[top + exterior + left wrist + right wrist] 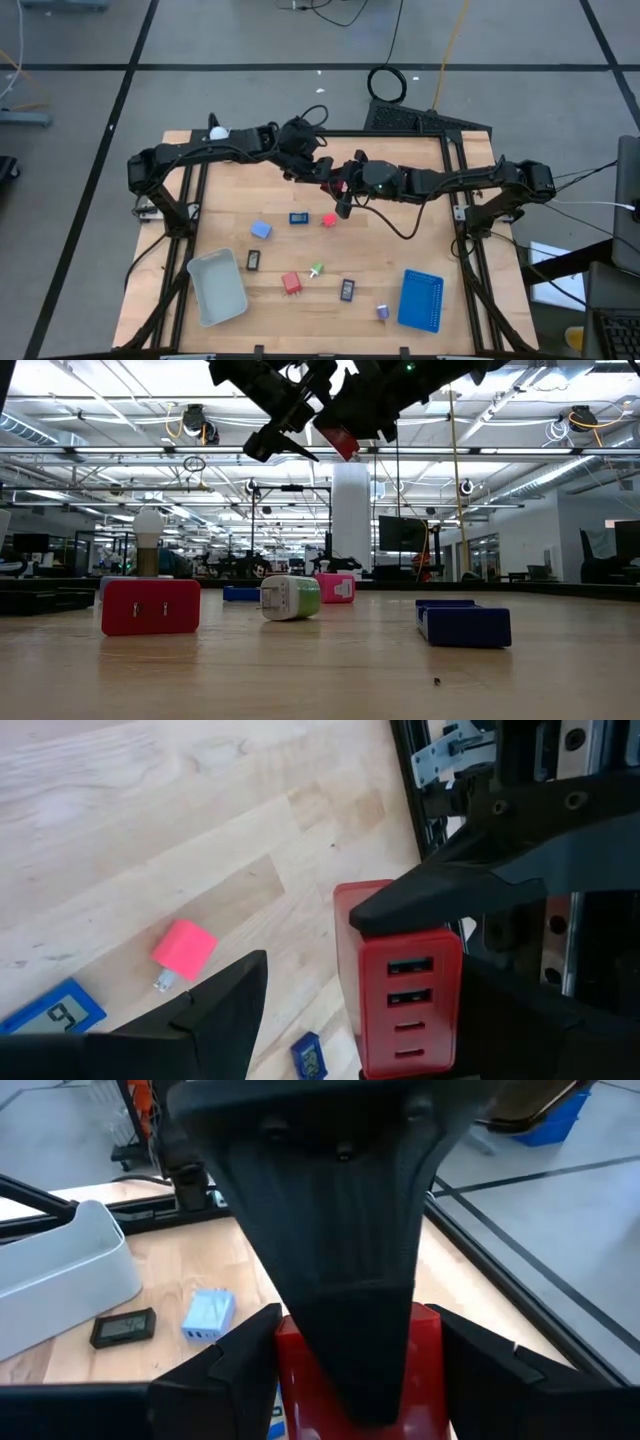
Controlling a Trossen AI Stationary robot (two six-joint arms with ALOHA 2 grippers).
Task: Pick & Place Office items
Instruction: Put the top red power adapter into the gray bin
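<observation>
Above the far middle of the wooden table [230, 330], the two arms met in the air, the left reaching in from the left side and the right from the right. Farthest left on the table lay the grey tray [217, 287], near the front edge, with a black rectangle [254, 260] just beside its right rim and a light-blue block [261, 229] a little farther back. The left gripper [300, 165] hung high over the far half, its fingers spread apart around a red block, one dark finger [215, 1015] standing clear beside it without touching it in its own wrist view. That red block [334, 186], with four slots down its face, was pinched between the fingers of the right gripper [343, 192], which stood part-way closed on its sides, well above the wood. Below this meeting lay a blue piece with a display [299, 217] and a pink block [328, 220]. Nearer the front sat a second red block [291, 283], the green-white bit [317, 270] just beside it, another black rectangle [347, 290], the purple bit [383, 312], and at the right the blue tray [421, 300].
</observation>
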